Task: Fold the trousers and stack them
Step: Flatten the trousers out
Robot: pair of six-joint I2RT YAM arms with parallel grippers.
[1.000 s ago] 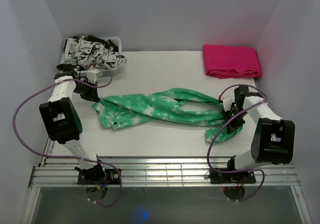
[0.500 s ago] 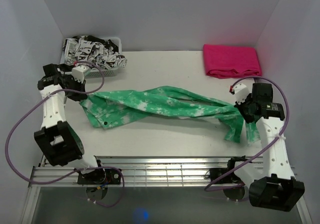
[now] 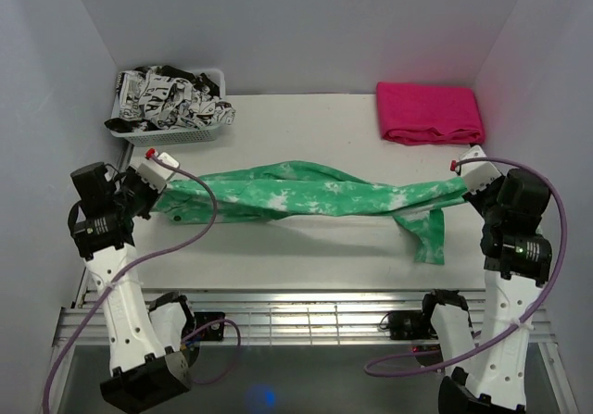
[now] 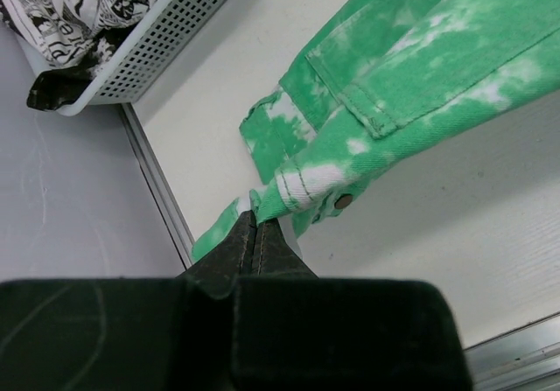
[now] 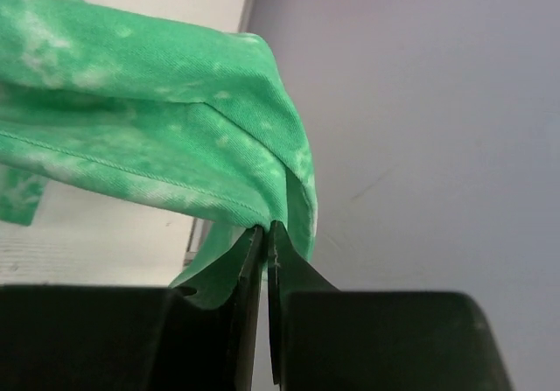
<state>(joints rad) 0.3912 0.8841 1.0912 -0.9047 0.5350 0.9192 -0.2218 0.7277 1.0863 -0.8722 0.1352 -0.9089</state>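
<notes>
The green tie-dye trousers hang stretched in the air between my two grippers, above the white table. My left gripper is shut on the waistband corner, near the metal button. My right gripper is shut on a leg hem at the right end. One loose leg droops down toward the table near the right side. The trousers also fill the left wrist view and the right wrist view.
A folded pink garment lies at the back right corner. A white mesh basket with black-and-white printed clothing stands at the back left, also in the left wrist view. Grey walls close in on both sides.
Both arms have lifted and swung outward, pulling the trousers off the table and stretching them taut. The left end moved slightly left, the right end right.
</notes>
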